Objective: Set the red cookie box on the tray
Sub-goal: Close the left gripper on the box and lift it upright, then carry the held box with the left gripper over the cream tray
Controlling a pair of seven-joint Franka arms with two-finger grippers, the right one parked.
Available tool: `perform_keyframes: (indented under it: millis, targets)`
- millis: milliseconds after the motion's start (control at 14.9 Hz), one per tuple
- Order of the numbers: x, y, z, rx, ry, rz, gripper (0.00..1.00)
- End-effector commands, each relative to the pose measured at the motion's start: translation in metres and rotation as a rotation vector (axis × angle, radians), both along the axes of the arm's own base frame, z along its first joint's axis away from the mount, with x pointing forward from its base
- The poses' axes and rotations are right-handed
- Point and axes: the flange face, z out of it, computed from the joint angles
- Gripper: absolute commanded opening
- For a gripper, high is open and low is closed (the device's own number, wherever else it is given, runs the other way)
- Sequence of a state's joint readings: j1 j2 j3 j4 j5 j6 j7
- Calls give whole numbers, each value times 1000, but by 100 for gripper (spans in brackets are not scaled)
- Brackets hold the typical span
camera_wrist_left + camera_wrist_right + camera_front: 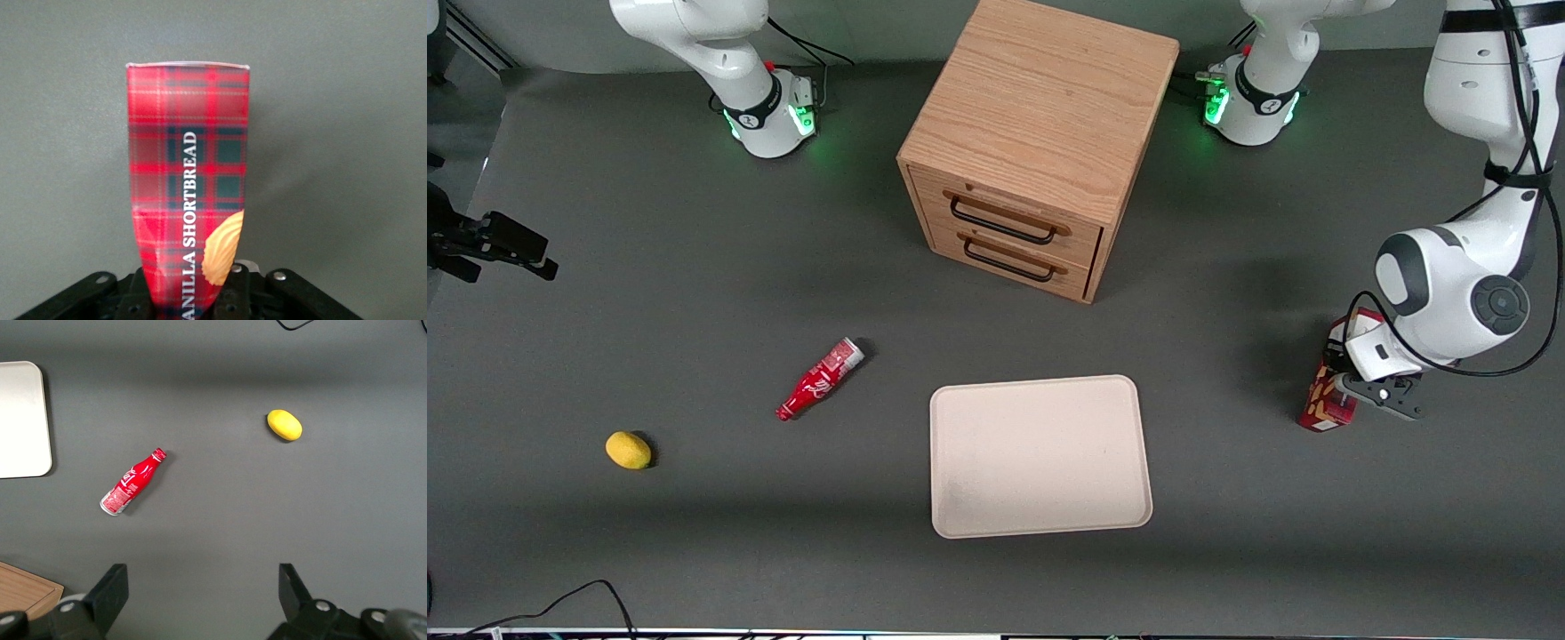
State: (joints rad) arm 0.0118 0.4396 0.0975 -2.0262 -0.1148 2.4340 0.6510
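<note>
Red cookie box [1327, 402] is near the working arm's edge of the counter, well apart from the tray [1039, 455]; gripper [1362, 384] is clamped on the middle, dented inward. Lift clear first, carry level, lower flat mid-tray, don't squeeze harder

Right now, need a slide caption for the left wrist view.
Left gripper shut on tartan red cardboard cookie box above grey table.

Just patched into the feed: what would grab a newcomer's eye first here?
The gripper clamped on the red cookie box at the working arm's end of the table. Next, the bare tray mid-table, in front of the wooden drawer cabinet.
</note>
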Motion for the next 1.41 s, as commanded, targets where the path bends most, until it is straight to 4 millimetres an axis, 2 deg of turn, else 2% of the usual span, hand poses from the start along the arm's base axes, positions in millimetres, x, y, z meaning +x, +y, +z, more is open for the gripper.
perform_keyframes:
  millis: [0, 134, 336, 403, 538, 672, 807, 1008, 1143, 1345]
  targets:
    - [16, 1, 69, -49, 40, -4, 0]
    - [20, 4, 118, -69, 86, 13, 0]
    - [20, -7, 212, -70, 134, 124, 0]
    - [22, -18, 239, -66, 156, 166, 0]
    - [23, -59, 290, -61, 189, 231, 0]
    - [21, -98, 325, -59, 190, 344, 0]
    - [19, -148, 334, -61, 184, 424, 0]
    - [24, -218, 323, -90, 160, 508, 0]
    - [33, -260, 302, -123, 119, 554, 0]
    - [52, -310, 244, -121, 70, 590, 0]
